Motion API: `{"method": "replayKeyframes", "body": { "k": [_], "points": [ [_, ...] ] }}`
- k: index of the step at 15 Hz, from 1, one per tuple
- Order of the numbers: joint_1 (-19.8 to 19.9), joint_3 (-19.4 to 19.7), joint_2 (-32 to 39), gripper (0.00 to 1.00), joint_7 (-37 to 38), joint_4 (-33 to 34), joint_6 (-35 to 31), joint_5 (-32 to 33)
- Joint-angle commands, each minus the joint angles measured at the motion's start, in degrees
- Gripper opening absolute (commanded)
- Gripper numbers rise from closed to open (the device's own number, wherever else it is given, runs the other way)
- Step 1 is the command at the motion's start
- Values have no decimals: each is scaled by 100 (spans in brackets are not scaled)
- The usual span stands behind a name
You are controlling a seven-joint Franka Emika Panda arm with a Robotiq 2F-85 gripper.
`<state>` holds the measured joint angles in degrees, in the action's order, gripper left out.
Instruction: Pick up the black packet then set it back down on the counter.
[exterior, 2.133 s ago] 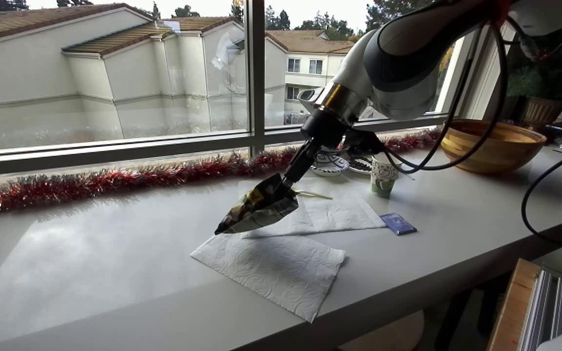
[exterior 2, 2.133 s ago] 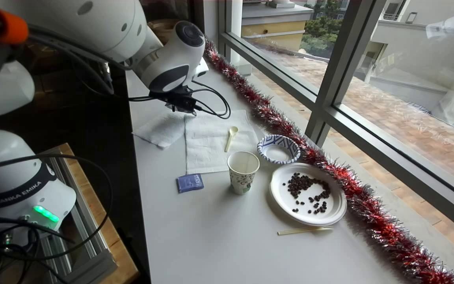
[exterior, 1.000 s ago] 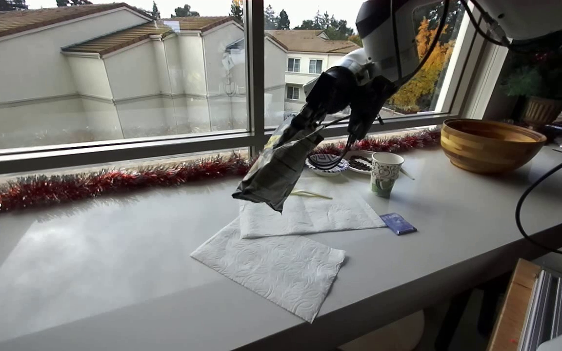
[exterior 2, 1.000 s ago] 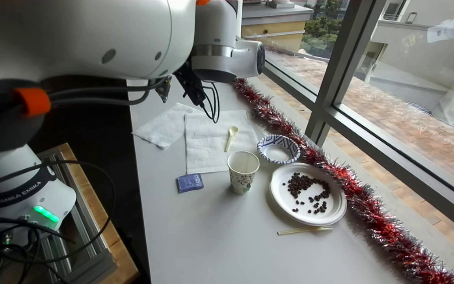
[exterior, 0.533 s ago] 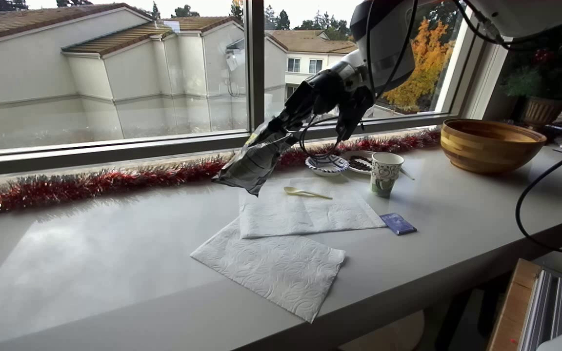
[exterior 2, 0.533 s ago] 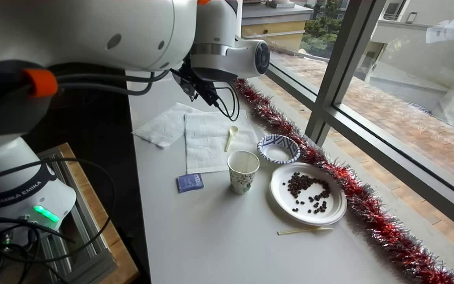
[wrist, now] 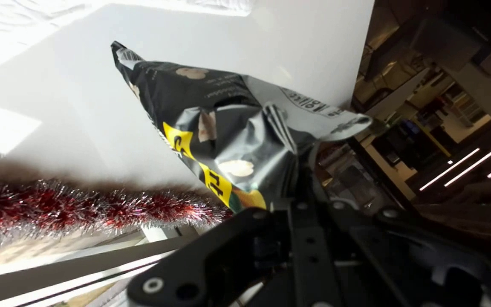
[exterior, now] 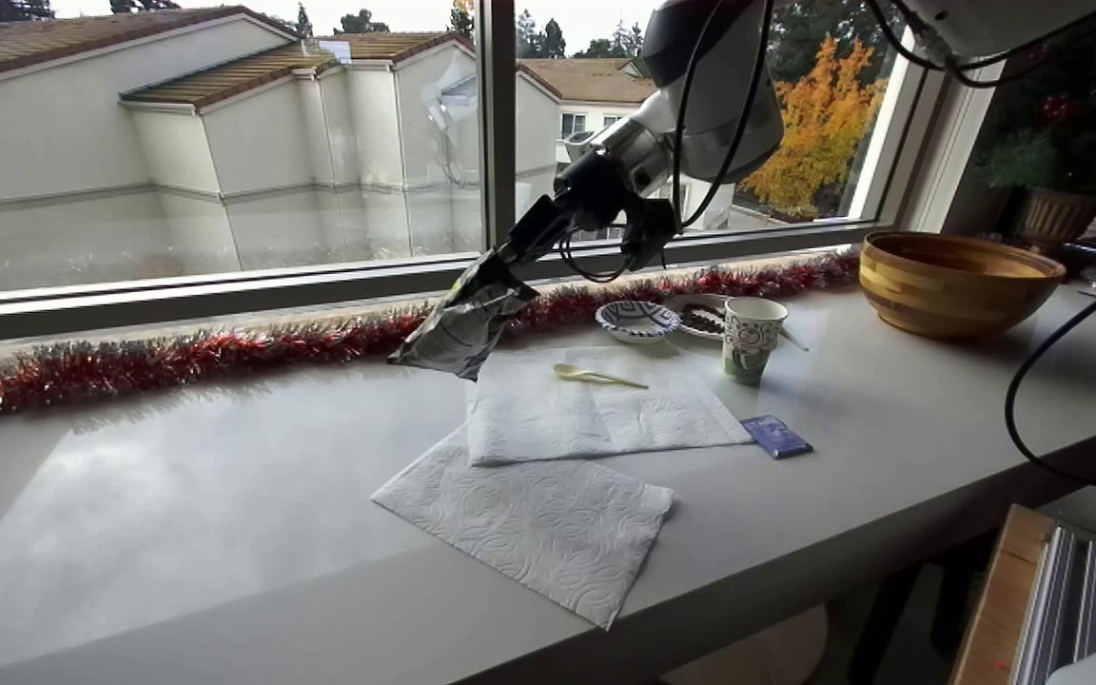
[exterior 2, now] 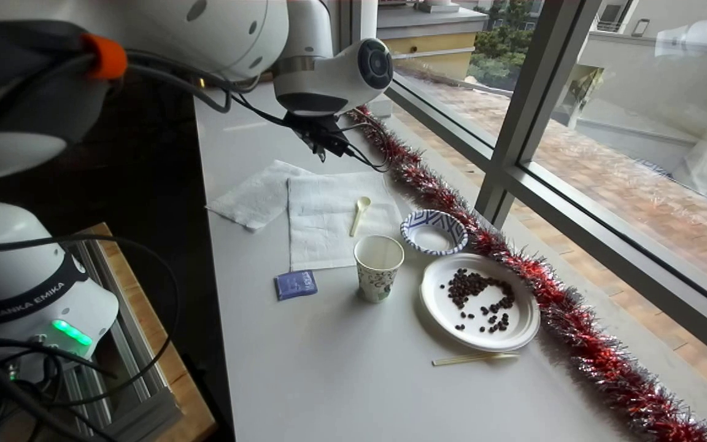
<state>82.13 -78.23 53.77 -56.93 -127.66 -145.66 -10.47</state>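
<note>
Daylight from a tall window (exterior: 498, 143) falls across a long, pale worktop (exterior: 177, 514), whose window-side edge is trimmed with red-and-silver tinsel (exterior: 225, 362). Our black snack packet (exterior: 462, 323), crinkled and marked with a lettered yellow band, appears to hang above the worktop near that edge, just past the paper napkins (exterior: 529, 538). We see the gripper (wrist: 290, 204) drawn almost fully together, with one end of the packet pinched between its jaws; in the wrist view the rest juts out freely. We judge that this end grip lets the loose end meet the worktop first, and that only the setting down remains. A pale yellow spoon (exterior 2: 360, 215) lies on the napkin nearer the window, perhaps to keep it off the worktop itself, while a paper cup (exterior 2: 379, 270), a patterned bowl (exterior 2: 418, 244) and a plate (exterior 2: 452, 339) of dark, bean-like pieces (exterior 2: 467, 284) stand toward the opposite end of the worktop, probably so that the lift has room. Our robot arm (exterior 2: 323, 80) reaches over from the worktop's room-side edge, stretched out and bent downward, so that the gripper slants toward the worktop on the side away from the cup.
</note>
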Motion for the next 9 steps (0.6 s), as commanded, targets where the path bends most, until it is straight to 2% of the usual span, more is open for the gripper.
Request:
{"method": "replayKeyframes", "body": {
  "k": [1,5,6,9],
  "points": [
    [-285,93,-397,2,-135,-97,-715,444],
    [-666,306,-676,2,-76,-81,-1356,1039],
    [-488,143,-290,2,-8,-36,-1071,874],
    [-658,251,-447,2,-6,-36,-1261,989]
  ]
}}
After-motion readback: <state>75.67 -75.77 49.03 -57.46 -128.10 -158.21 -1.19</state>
